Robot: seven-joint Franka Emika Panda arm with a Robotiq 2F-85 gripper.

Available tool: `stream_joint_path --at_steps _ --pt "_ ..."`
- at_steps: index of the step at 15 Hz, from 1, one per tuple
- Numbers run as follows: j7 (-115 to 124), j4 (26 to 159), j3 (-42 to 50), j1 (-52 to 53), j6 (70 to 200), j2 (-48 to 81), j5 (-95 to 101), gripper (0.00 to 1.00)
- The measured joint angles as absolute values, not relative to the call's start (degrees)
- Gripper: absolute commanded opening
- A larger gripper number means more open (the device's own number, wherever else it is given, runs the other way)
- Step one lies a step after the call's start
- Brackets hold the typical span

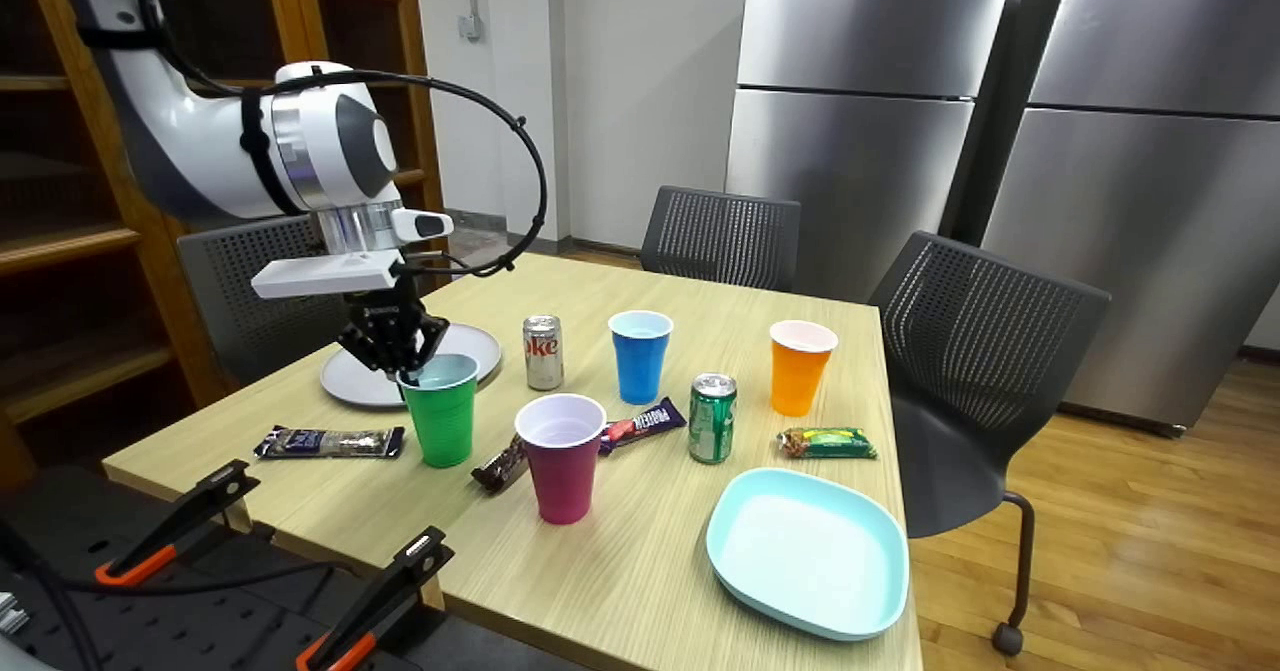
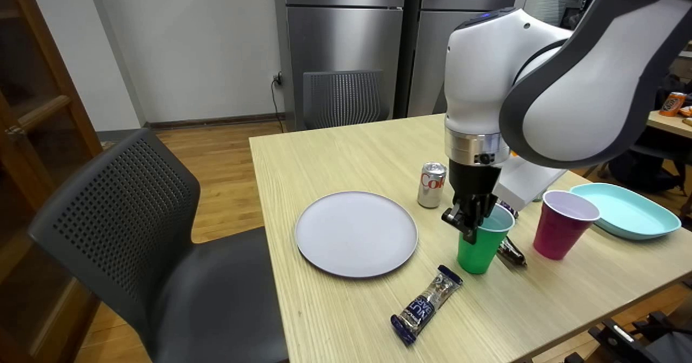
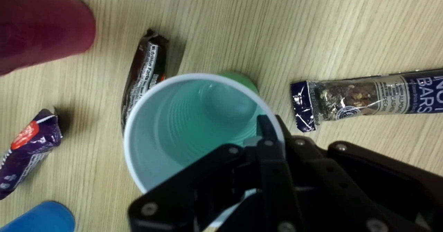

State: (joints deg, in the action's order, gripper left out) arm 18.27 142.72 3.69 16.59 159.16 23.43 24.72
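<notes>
Bright, diffuse indoor light covers the tabletop [image 1: 660, 561] in both exterior views, while the wooden cabinet [image 1: 60, 251] lies in gloom; pale vertical bands of glare run down the steel refrigerators [image 1: 850, 181]; upright edges lean outward toward the frame sides, as if stretched by a wide lens. The wrist view is dimmer and warmer; soft shadows lie beside the dark wrapped bar [image 3: 145, 73] and the purple bar [image 3: 29, 152]; glints catch the nut bar [image 3: 367, 99] and the inside of the green cup [image 3: 155, 131]; the gripper [image 3: 275, 130], close to the camera, is nearly black and slightly soft.
</notes>
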Motion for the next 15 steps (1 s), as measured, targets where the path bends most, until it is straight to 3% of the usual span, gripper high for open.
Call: stream_joint_path --at_steps 15 --pt "21.1 139.0 2.5 21.3 146.4 16.0 25.6 0.00"
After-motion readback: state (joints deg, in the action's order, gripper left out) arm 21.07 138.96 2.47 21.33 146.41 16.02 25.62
